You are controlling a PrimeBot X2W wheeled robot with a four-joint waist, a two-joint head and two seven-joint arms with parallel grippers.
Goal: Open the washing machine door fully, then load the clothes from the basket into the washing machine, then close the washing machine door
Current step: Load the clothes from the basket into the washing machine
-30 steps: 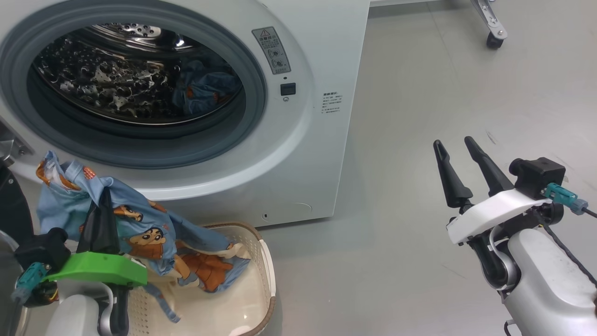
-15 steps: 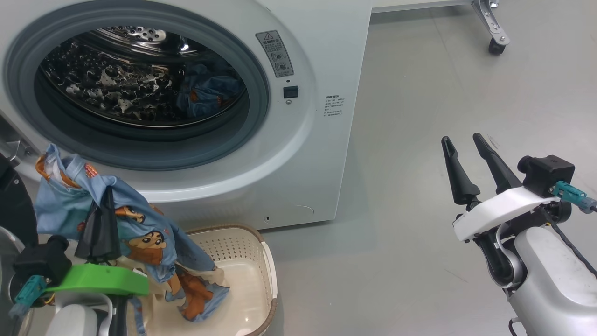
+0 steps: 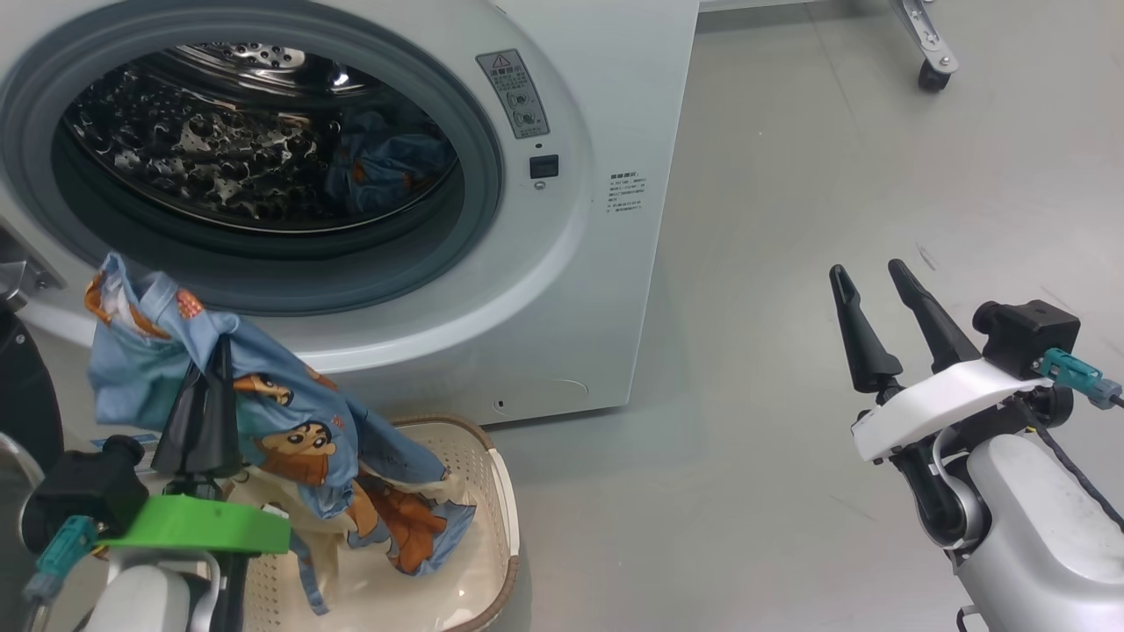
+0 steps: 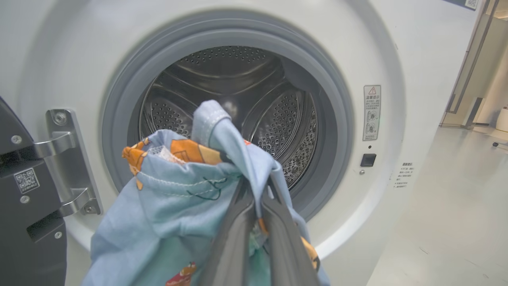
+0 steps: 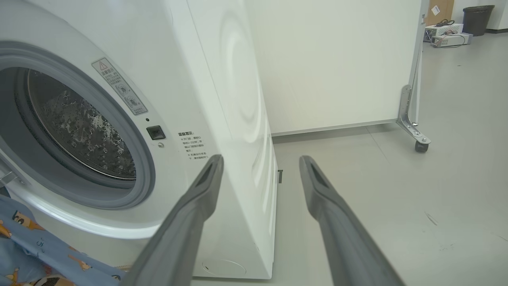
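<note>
The clothes (image 3: 272, 399) are light blue fabric printed with small orange-brown cartoon figures, and a cream inner side shows where the cloth folds back. Our left end effector (image 3: 221, 355) is clamped on them, its two dark fingers pressed together with the fabric bunched over and around the tips. The upper part of the cloth is lifted in front of the lower left edge of the round opening. The lower end hangs down into the basket (image 3: 512, 527), which stands on the floor (image 3: 790, 193) against the front of the washing machine (image 3: 606, 88). A second piece of the same print (image 3: 386, 167) lies inside the steel drum (image 3: 193, 149), toward its right side.

Our right end effector (image 3: 868, 270) stands wide open, holding nothing, over bare floor well off to the right of the machine.

The left wrist view adds the washing machine door (image 4: 24, 222), swung open at the left edge, and its metal hinge (image 4: 67, 159); there the cloth rises straight in front of the grey gasket (image 4: 119, 119). The right wrist view looks along the machine's side wall to a white panel (image 5: 337, 59) on a caster (image 5: 420, 145), with a corner of the blue print at its lower left.
</note>
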